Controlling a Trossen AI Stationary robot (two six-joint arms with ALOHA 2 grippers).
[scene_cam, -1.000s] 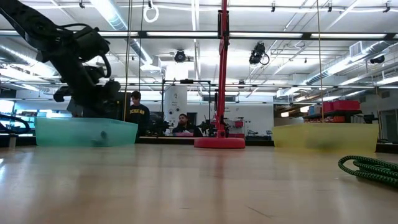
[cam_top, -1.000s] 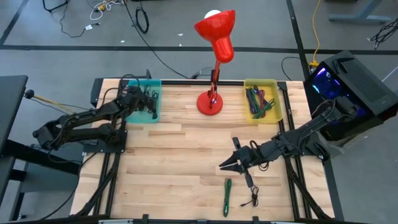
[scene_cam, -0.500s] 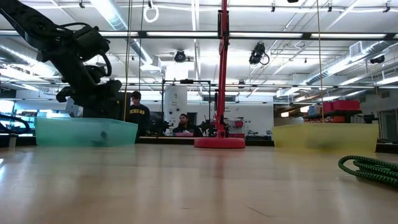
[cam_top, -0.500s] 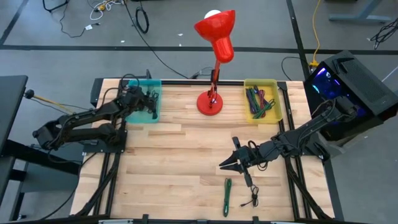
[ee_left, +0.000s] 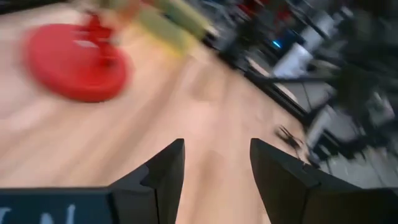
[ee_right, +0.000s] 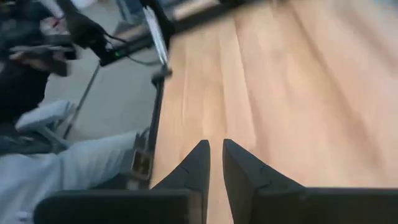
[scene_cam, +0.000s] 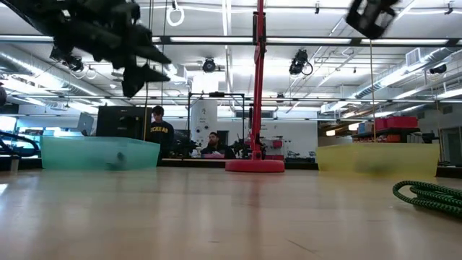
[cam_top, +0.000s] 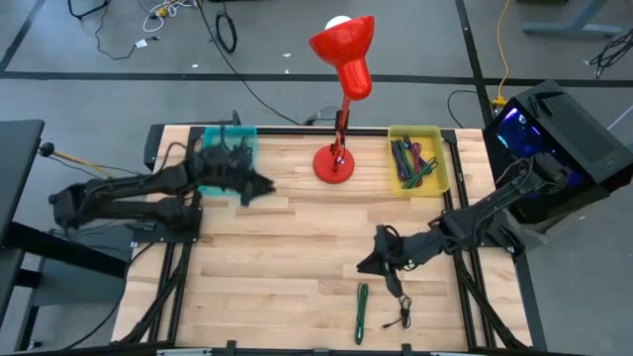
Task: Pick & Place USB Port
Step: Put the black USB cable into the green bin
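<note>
A green bundled cable (cam_top: 362,311) and a thin black cable (cam_top: 401,316) lie flat on the wooden table near its front edge; the low view shows the green cable (scene_cam: 429,196) at the right. My left gripper (cam_top: 265,186) hangs open and empty above the table, just right of the teal bin (cam_top: 229,158), which holds black cables; its fingers (ee_left: 165,171) show bare wood between them. My right gripper (cam_top: 364,265) hovers shut and empty a little beyond the green cable; its fingers (ee_right: 198,163) stand over bare wood.
A red lamp stands on its round base (cam_top: 334,164) at the far middle. A yellow bin (cam_top: 417,160) with coloured cables sits at the far right. Bare wood lies between the arms. People sit beyond the table's far edge (scene_cam: 157,133).
My left gripper has risen out of the teal bin and swung toward the table's right, now clear of the bin's rim. My right gripper has shifted slightly and turned, mostly in the last half second. The cables on the table have stayed in place.
</note>
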